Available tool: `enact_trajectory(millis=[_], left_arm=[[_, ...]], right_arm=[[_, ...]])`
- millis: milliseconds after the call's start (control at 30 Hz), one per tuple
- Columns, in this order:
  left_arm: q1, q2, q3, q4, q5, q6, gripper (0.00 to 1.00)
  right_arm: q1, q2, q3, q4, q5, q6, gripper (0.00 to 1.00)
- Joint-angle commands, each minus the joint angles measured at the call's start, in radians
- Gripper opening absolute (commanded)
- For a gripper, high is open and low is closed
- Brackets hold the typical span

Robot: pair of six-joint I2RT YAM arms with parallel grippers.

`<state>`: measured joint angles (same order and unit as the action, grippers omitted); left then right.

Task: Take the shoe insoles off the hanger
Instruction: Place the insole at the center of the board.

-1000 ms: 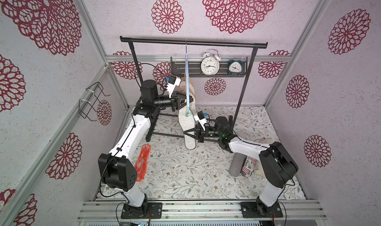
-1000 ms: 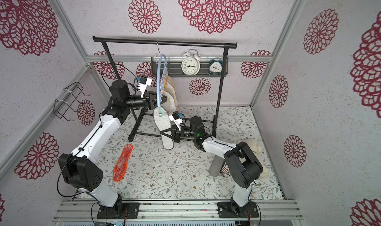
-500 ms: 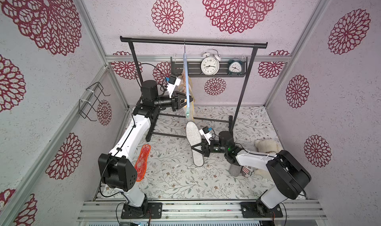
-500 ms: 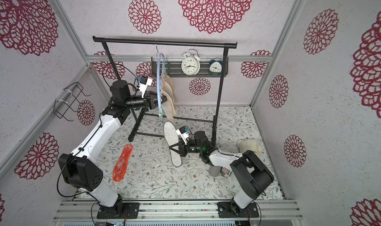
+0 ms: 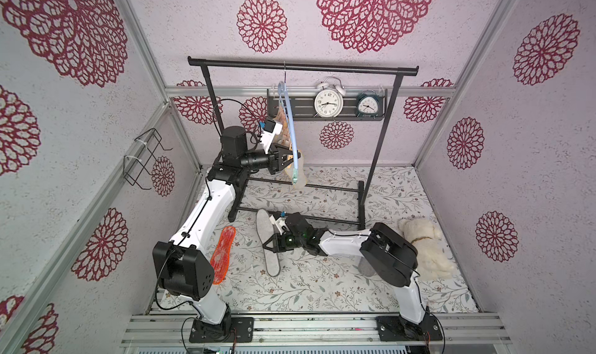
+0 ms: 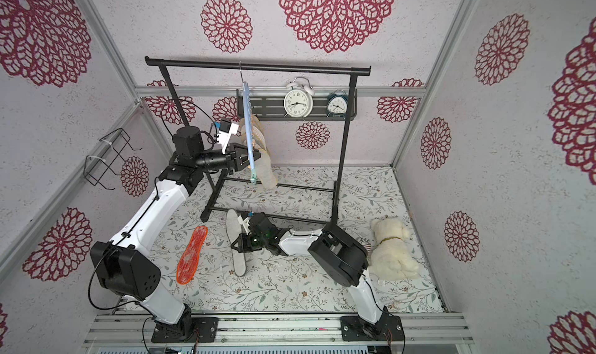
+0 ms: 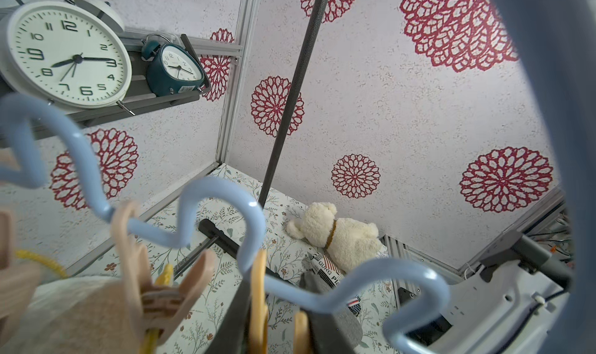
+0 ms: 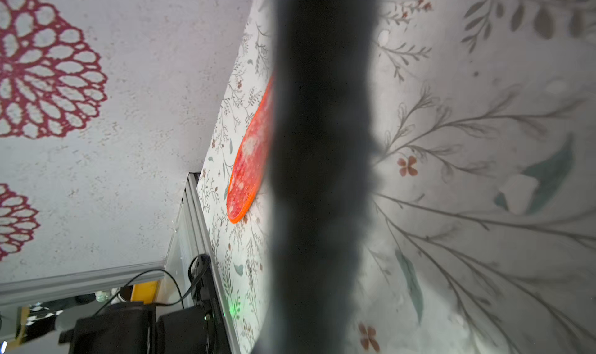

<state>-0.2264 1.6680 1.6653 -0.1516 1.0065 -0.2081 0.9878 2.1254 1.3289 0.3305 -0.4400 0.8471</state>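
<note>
The flowered surface (image 5: 322, 288) is carrying a black garment rack (image 5: 303, 67), which is standing across its 12 o'clock side. The left arm (image 5: 206, 213) is reaching up from 7 o'clock toward the rack. The right arm (image 5: 342, 246) is bending low from 5 o'clock toward the middle. A cream plush toy (image 5: 425, 249) is lying at 3 o'clock.

The pale blue hanger (image 6: 247, 123) is hanging by its hook from the rack's top bar, edge-on in both top views. Several beige insoles (image 6: 266, 171) are dangling from it. A grey insole (image 5: 273, 267) is stretching from 12 to 6 o'clock near the surface's middle; whether it is resting there I cannot tell. An orange-red gel insole (image 5: 222, 255) is lying flat at its 9 o'clock, apart from it. A white alarm clock (image 5: 328, 103) and a teal clock (image 5: 369, 104) are sitting on a wall shelf (image 5: 350, 110) behind the rack.

The right pincer (image 5: 270, 243) is clamping tight on the grey insole's long edge. The left pincer (image 5: 288, 158) is sitting narrow at the hanger's wavy lower bar (image 7: 222, 191), with an orange clothespin (image 7: 258, 288) between its fingers; whether it is squeezing I cannot tell.
</note>
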Motion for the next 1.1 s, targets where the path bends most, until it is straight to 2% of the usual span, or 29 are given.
enact_trajectory(millis=[0,67,200,400,567,800,1067], left_arm=[[0.007,-0.039,0.006,-0.012,-0.019,0.024,0.0],[0.01,-0.04,-0.001,-0.013,-0.022,0.027,0.0],[0.01,-0.034,-0.005,-0.011,-0.021,0.026,0.0],[0.012,-0.028,-0.004,-0.013,-0.019,0.03,0.0],[0.011,-0.028,-0.005,-0.014,-0.016,0.027,0.0],[0.01,-0.039,-0.015,-0.031,-0.019,0.041,0.0],[0.011,-0.05,-0.029,-0.044,-0.022,0.053,0.0]], right_arm=[[0.021,0.077,0.136,-0.095,0.041,0.097,0.0],[0.028,0.127,0.253,-0.262,0.083,0.082,0.0],[0.04,0.141,0.437,-0.656,0.268,-0.003,0.0],[0.038,0.091,0.48,-1.038,0.452,-0.074,0.08],[0.045,0.095,0.511,-1.205,0.552,-0.093,0.11],[0.051,0.225,0.843,-1.457,0.604,-0.14,0.16],[0.064,0.356,1.002,-1.517,0.582,-0.182,0.19]])
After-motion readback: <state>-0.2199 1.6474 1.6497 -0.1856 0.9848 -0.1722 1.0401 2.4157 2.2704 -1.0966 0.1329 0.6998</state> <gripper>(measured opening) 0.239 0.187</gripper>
